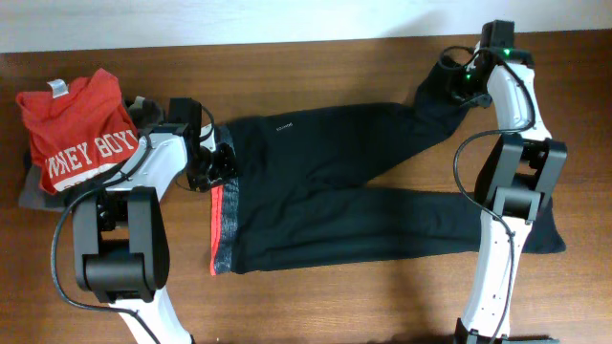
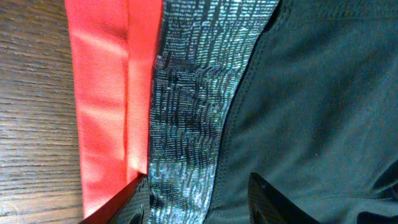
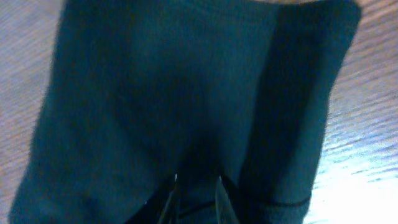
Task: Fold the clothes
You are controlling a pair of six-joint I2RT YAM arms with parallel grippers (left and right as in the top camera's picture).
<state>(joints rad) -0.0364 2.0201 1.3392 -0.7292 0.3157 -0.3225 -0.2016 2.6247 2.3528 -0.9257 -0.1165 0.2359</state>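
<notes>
Sideways lie the trousers [image 1: 335, 182] — waistband [image 2: 186, 112] at the released left pincer [image 2: 199, 205], right pincer [image 3: 196, 196] grasping a leg [image 1: 421, 105].

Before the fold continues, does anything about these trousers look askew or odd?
The trousers lie splayed: the far leg slants up to the right gripper, bunched there, with a wedge of bare table between the legs. The waistband is flipped, red inside showing.
</notes>
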